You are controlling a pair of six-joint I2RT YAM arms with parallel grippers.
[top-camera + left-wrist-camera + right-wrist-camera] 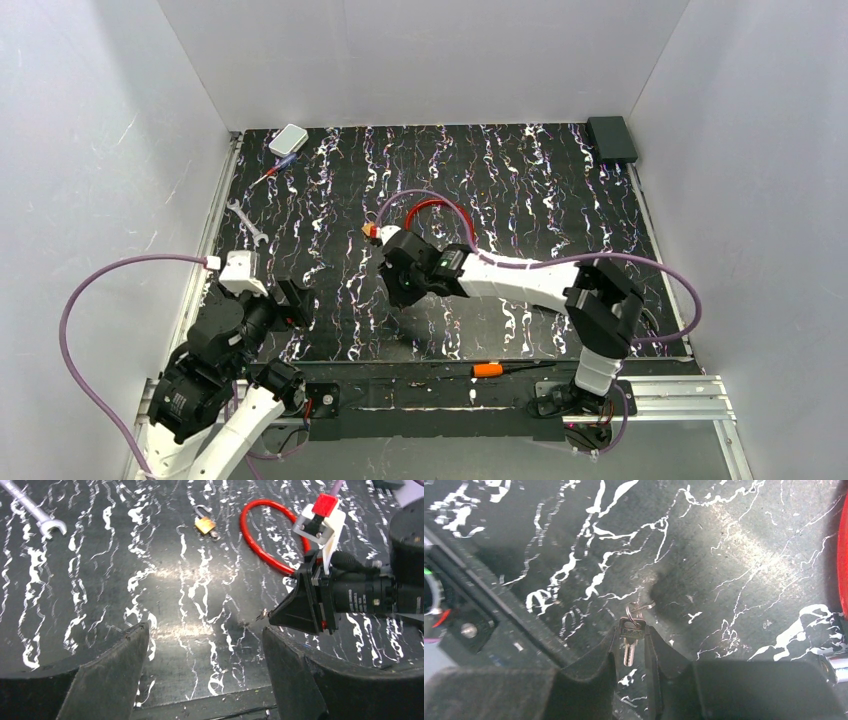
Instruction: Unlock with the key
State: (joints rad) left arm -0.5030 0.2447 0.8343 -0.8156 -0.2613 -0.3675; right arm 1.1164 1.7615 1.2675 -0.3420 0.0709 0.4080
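Right pincer (631,632) first: I have it clenched on the key (628,642), whose dark head sits pinched between my two fingertips (609,645) while its small ring (631,611) pokes out beyond them toward the surface (724,555). I cannot tell whether the ring touches the surface. As far as I can make out, the pale blade points back into the gap between my fingers, not outward.

My left pincer (205,630) is released, with its jaws spread wide and nothing between them. It sits high over the surface and looks across at the padlock (205,525). The little brass lock lies flat, just beside the red cable loop (270,535) and well apart from the key. It is too small for me to say for sure that its shackle is shut, but nothing holds it and a key seems to be in it.

So I judge the pick-up done and nearly everything else left. The lock needs steadying, likely by my free left pincer. The key must then reach the keyhole, go in and turn. With the blade facing inward, I expect to need a regrip or a handover first.
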